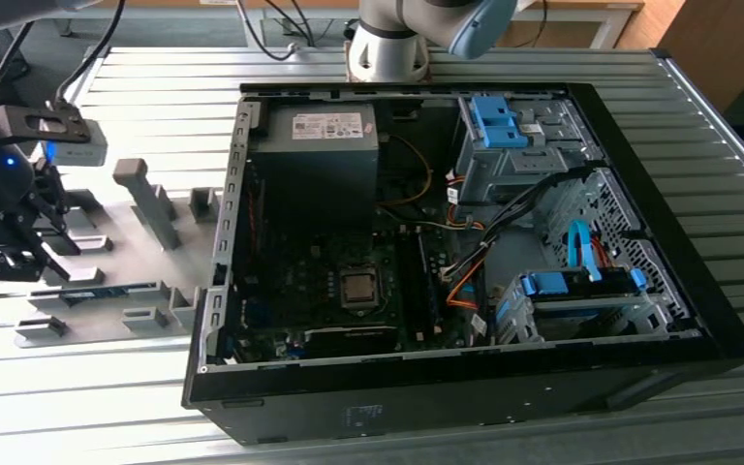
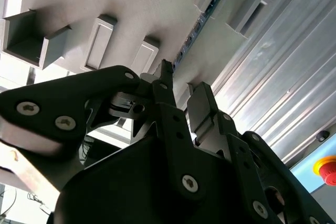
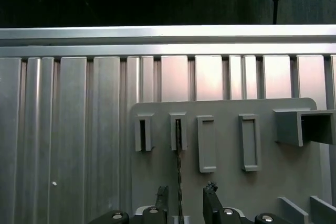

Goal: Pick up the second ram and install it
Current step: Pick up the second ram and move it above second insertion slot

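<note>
The second ram [image 3: 179,171] stands on edge on the grey holder plate [image 3: 226,182], its far end in a grey holder block [image 3: 178,130]. In the first wrist view I see it edge-on as a thin dark line. It runs between my gripper's [image 3: 186,199] two black fingers, with a gap on each side. The second wrist view shows its blue-green strip [image 2: 198,27] just past the open gripper [image 2: 184,90]. In the exterior view the gripper [image 1: 4,260] hangs at the far left over the near end of the ram [image 1: 98,290].
An open computer case [image 1: 631,194] lies in the middle of the ribbed metal table [image 1: 152,87], its motherboard [image 1: 346,291] and long black slots [image 1: 414,281] exposed. Further grey holder blocks [image 1: 152,199] stand on the plate between gripper and case. A red stop button [image 2: 326,169] sits off the table.
</note>
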Controlling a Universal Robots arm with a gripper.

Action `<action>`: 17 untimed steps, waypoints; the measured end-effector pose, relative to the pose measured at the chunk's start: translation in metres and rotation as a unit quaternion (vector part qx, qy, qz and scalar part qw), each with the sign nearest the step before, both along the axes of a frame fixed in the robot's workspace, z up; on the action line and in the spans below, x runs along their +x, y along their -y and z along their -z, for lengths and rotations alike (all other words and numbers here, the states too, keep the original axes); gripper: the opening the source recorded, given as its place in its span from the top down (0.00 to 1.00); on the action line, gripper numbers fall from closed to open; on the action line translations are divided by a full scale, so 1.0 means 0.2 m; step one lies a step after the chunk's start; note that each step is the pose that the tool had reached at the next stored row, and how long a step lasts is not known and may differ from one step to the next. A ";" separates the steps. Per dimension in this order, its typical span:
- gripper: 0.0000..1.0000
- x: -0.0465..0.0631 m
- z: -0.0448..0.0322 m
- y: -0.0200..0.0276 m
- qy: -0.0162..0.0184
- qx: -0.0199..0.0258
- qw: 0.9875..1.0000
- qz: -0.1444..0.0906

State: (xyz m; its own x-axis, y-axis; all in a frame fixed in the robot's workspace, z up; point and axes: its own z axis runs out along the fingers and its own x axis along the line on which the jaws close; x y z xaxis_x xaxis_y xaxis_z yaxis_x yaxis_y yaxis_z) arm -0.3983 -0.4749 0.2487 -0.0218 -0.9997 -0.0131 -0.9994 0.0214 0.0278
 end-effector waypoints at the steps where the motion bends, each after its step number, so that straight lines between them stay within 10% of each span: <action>1: 0.61 0.00 0.002 0.001 0.000 0.000 1.000 -0.002; 17: 0.61 0.00 0.004 0.001 0.000 0.000 1.000 -0.005</action>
